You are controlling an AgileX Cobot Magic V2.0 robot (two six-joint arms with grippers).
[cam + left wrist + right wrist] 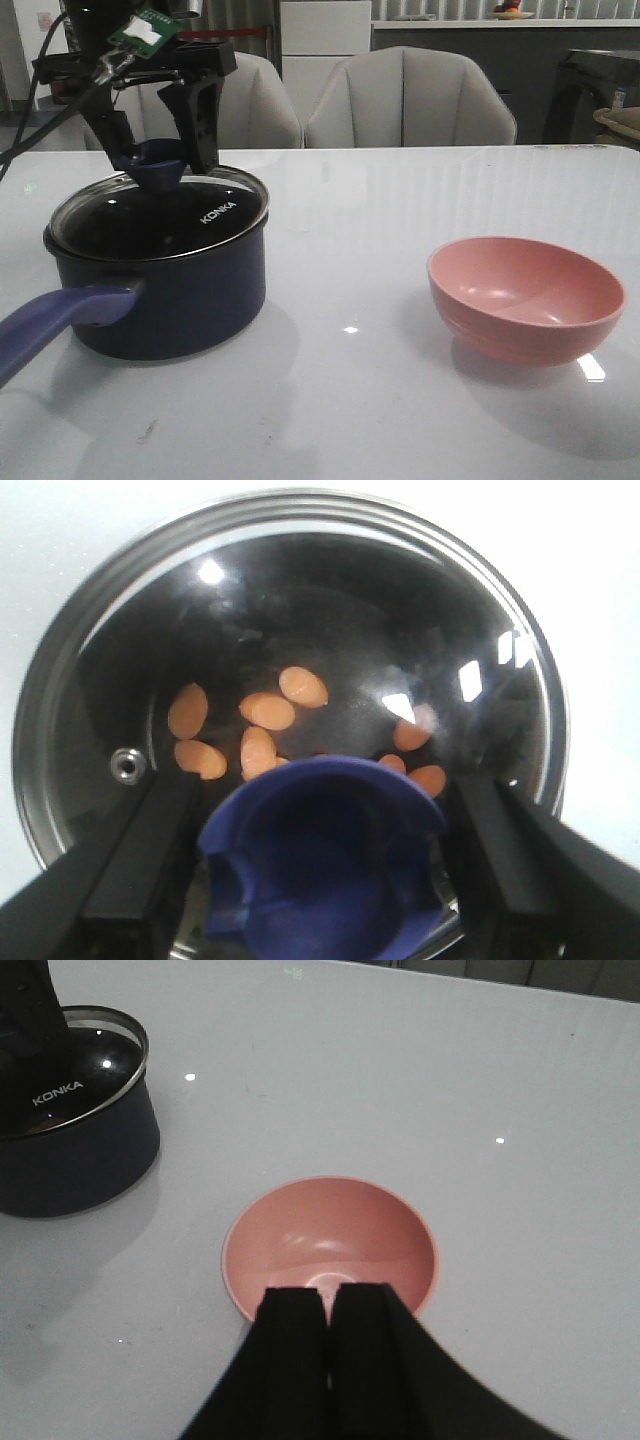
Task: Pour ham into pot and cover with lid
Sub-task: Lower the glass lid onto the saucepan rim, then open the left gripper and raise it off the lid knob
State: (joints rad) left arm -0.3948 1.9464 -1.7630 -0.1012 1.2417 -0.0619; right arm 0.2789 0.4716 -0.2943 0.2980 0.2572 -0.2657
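Note:
The dark blue pot [170, 300] stands at the table's left, its long handle [60, 320] pointing toward the front left. The glass lid [205, 212] marked KONKA sits on its rim. Several orange-pink ham [268, 710] pieces lie on the pot's bottom, seen through the glass. My left gripper [160, 158] is closed on the lid's blue knob [320, 860], with a finger against each side. My right gripper [330, 1295] is shut and empty, hovering above the pink bowl [330, 1240]; it is outside the front view.
The empty pink bowl [525, 295] sits at the right of the white table [350, 400]. Two grey chairs [410, 100] stand behind the table's far edge. The pot [80, 1170] and lid [70, 1090] also show in the right wrist view.

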